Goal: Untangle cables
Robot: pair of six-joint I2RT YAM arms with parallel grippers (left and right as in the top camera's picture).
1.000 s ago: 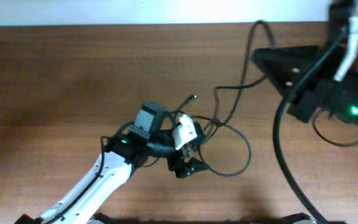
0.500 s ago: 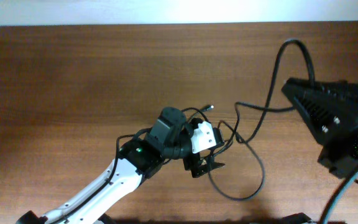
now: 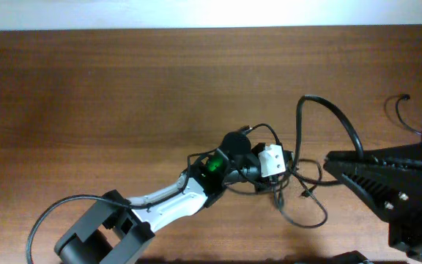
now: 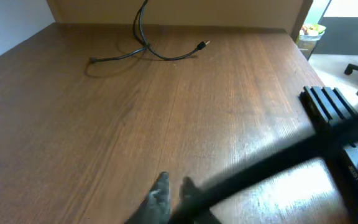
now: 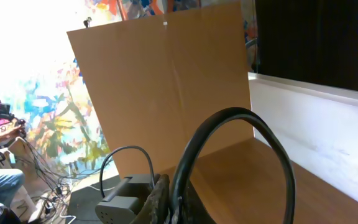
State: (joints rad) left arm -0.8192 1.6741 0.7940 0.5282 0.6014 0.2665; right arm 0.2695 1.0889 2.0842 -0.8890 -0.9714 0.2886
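Note:
Thin black cables [image 3: 299, 194] lie tangled right of the table's centre. My left gripper [image 3: 290, 174] sits in that tangle; in the left wrist view its fingers [image 4: 159, 194] stand close together, shut on a blurred black cable [image 4: 272, 165] that runs off to the right. The right gripper [image 3: 332, 165] is shut on a thicker black cable [image 3: 335, 117] that arches up and back over the tangle. In the right wrist view this cable [image 5: 229, 118] loops up from between the shut fingers [image 5: 158, 194]. A separate cable [image 4: 145, 50] with a small plug lies far off.
Another loose cable end [image 3: 405, 103] lies near the right edge. The right arm's black body [image 3: 401, 187] fills the lower right corner. The left arm's white link [image 3: 160, 205] crosses the front of the table. A cardboard wall [image 5: 166, 81] stands at the table's left end.
The left gripper has moved right along with the tangle and gone from open to shut. The right arm has risen and moved toward the front right, drawing its cable into a tall loop.

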